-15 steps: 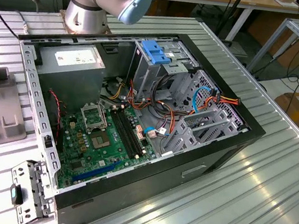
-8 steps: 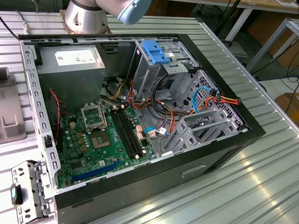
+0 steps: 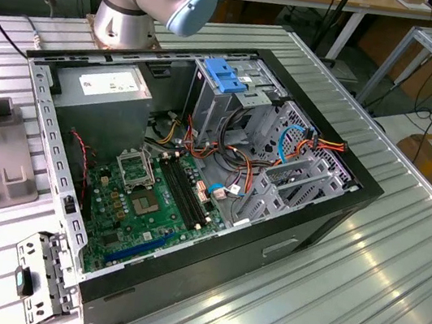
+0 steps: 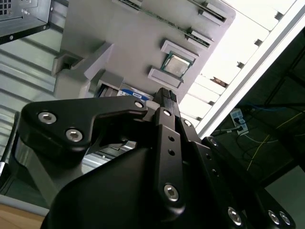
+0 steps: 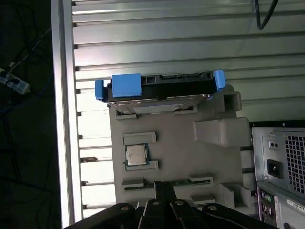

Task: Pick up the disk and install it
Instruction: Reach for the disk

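Observation:
The disk (image 5: 159,88) is a flat metal drive with blue carrier edges. It rests on its side in a slot at one end of a grey fixture (image 5: 176,138). In the second wrist view a strip of the disk's (image 4: 127,92) white and blue label shows behind the black fingers. My gripper (image 5: 164,186) hovers over the fixture's middle, apart from the disk. Its jaws are shut on nothing, and the tips of the gripper (image 4: 165,91) meet in both wrist views.
A processor chip (image 5: 136,155) sits in a pocket of the fixture. The open computer case (image 3: 332,205) lies on the ribbed aluminium table (image 3: 376,294), showing the motherboard (image 3: 152,201), power supply (image 3: 104,91) and the blue-topped drive cage (image 3: 226,75). The arm's base (image 3: 128,16) stands behind the case.

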`<act>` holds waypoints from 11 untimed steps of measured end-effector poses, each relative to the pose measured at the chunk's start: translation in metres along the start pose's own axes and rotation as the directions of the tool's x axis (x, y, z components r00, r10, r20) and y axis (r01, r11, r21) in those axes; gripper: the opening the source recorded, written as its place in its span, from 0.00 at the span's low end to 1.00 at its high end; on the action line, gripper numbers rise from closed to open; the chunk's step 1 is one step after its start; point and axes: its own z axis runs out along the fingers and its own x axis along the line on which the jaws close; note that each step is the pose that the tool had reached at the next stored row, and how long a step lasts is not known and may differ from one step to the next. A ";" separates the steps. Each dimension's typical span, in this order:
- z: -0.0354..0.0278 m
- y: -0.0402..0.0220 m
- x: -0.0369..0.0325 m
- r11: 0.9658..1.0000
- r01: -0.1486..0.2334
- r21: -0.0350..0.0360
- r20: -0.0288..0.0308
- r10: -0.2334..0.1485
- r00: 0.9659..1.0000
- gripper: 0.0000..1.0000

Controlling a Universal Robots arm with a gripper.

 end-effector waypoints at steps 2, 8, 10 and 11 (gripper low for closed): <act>0.0000 0.0004 0.0000 1.000 0.000 0.000 0.000 0.000 1.000 0.11; 0.0000 0.0016 0.0001 1.000 0.000 0.000 0.000 0.000 1.000 0.11; 0.0001 0.0018 0.0001 1.000 0.000 0.000 0.000 0.000 1.000 0.11; 0.0000 0.0020 0.0001 1.000 0.000 0.000 0.000 0.000 1.000 0.11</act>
